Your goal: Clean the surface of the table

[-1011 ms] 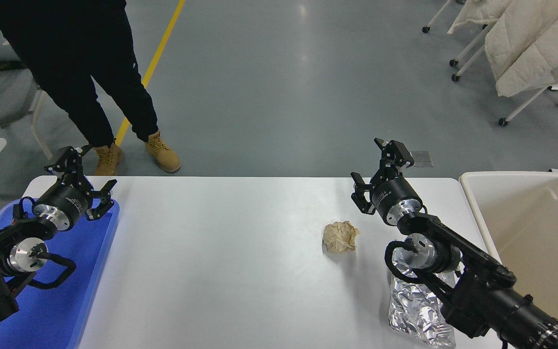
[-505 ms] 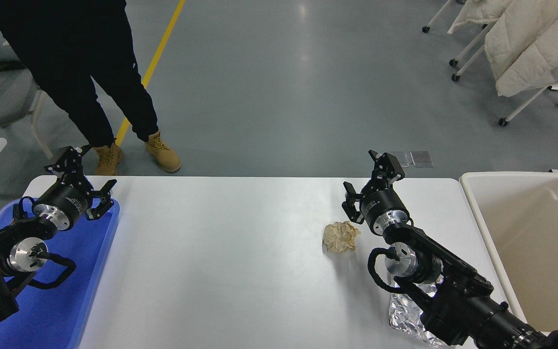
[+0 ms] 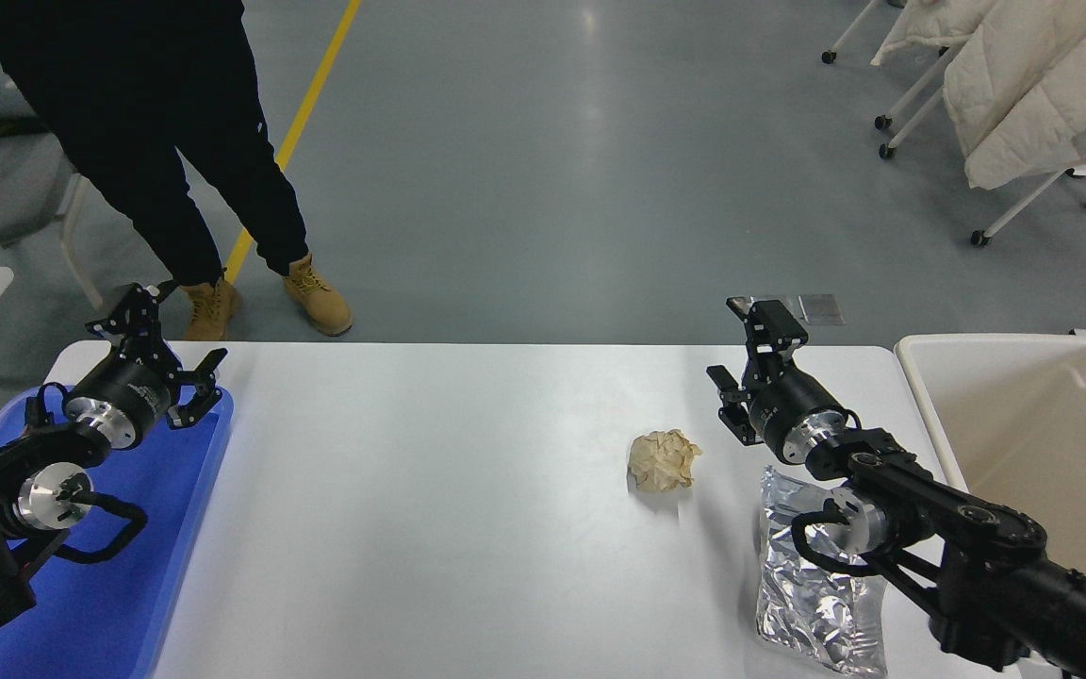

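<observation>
tabletop: the table surface is a large plain white rectangle with rounded far corners and a smooth matte finish, filling the lower half of the head view from the blue tray at its left end to the cream bin just off its right edge. soft grey shadows fall under the arms, and most of the white is bare.

two bits of litter lie on it, both right of centre. a crumpled ball of tan paper sits alone. near it, toward the front right, a flattened silver foil bag lies wrinkled and shiny, partly covered by the right arm.

the right gripper is above the far right part of the table, beyond the foil bag and just right of the paper ball, apart from both. its black fingers are spread, with nothing between them. the right arm runs back from it to the lower right corner.

the left gripper hangs over the far end of the blue tray at the lower left, its fingers likewise splayed and holding nothing.

a person in dark clothes and tan boots stands on the grey floor past the table's far left side. a yellow line crosses the floor there, and white padded covers hang on wheeled racks at the upper right.
</observation>
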